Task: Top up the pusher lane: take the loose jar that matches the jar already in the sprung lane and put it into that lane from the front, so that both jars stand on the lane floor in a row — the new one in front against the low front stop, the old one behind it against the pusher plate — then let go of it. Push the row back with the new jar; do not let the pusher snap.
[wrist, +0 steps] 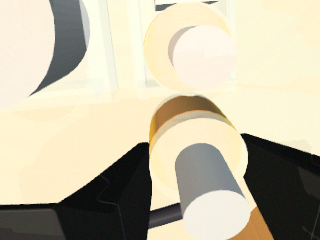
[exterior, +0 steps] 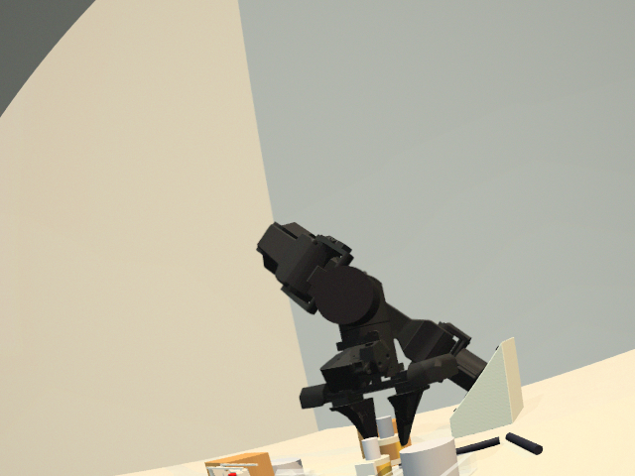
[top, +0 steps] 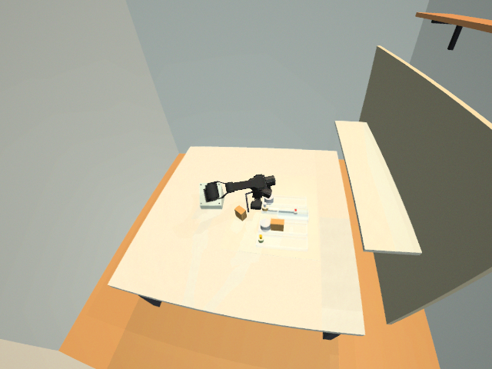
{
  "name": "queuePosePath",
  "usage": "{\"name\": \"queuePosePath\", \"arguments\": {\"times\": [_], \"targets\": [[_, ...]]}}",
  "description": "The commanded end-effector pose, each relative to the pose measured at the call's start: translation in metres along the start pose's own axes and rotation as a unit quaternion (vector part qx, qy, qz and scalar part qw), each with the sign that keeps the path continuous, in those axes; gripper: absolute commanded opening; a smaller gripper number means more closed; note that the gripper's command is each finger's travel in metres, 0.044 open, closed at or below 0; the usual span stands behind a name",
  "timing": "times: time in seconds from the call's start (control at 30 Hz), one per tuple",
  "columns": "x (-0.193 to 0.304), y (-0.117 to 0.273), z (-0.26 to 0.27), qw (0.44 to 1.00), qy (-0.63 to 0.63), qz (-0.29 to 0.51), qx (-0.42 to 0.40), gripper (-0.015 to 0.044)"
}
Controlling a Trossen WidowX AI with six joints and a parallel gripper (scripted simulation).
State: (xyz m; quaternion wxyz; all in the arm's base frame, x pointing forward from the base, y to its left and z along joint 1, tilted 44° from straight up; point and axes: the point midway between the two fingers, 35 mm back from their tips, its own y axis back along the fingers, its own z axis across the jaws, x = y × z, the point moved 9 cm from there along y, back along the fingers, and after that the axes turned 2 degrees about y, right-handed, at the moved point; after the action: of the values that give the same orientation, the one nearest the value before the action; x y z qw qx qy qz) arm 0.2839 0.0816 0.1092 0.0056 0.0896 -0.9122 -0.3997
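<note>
Holding a banded jar [exterior: 390,449] [wrist: 162,152] before the front of the sprung lane [top: 291,214] [wrist: 143,83].
The gripper [top: 256,204] [exterior: 388,439] [wrist: 192,148] pinches the upright jar between its two fingers, just outside the lane; whether it touches the table cannot be told. The matching jar [top: 265,207] [exterior: 373,468] [wrist: 159,52] stands inside the lane's front end, and a white tub [top: 268,199] [exterior: 429,458] [wrist: 25,50] stands beside the lane.
</note>
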Motion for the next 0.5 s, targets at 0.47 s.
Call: {"name": "queuePosePath", "arguments": {"times": [0.47], "targets": [[-0.0102, 0.0011, -0.0014, 1.000, 0.000, -0.003, 0.002, 0.0000]]}}
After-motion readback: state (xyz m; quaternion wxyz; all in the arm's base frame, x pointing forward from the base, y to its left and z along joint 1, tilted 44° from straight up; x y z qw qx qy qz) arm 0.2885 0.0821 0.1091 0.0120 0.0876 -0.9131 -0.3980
